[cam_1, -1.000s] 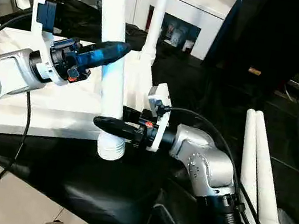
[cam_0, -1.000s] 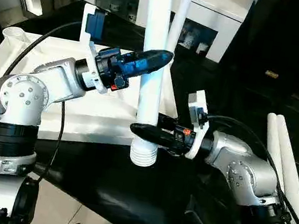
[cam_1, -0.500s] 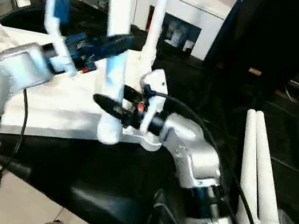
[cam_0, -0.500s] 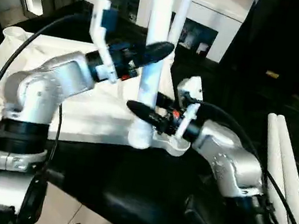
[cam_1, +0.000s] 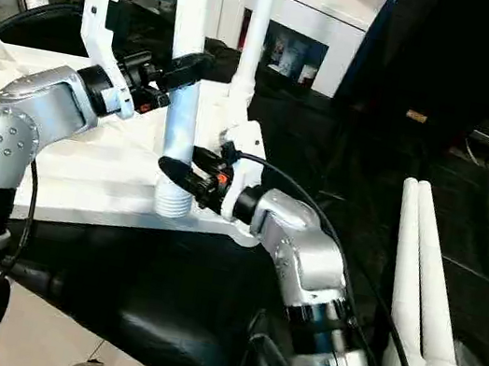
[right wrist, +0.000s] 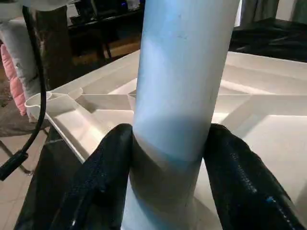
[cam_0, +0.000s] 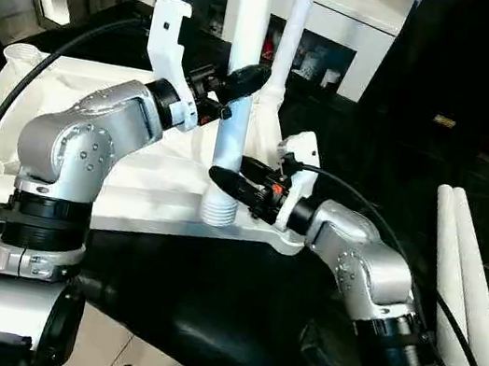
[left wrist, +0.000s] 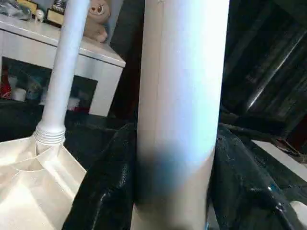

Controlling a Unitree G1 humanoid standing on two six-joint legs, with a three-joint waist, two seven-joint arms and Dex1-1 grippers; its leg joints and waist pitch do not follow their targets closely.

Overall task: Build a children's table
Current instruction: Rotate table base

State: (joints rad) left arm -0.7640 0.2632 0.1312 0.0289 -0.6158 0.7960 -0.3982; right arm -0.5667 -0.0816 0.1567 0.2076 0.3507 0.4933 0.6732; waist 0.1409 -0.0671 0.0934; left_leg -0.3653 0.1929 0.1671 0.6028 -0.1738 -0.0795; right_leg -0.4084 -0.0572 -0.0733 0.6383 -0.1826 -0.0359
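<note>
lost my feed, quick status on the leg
Both grippers, left and right, shut on upright leg. Threaded end above tabletop, off socket. Nothing blocking.

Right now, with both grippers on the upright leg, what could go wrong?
The held leg has its threaded end near the tabletop's front corner, not yet seated; pushing down misaligned might cross the thread. The left gripper and right gripper both clamp it, so uneven motion could tilt it toward the already mounted leg.
</note>
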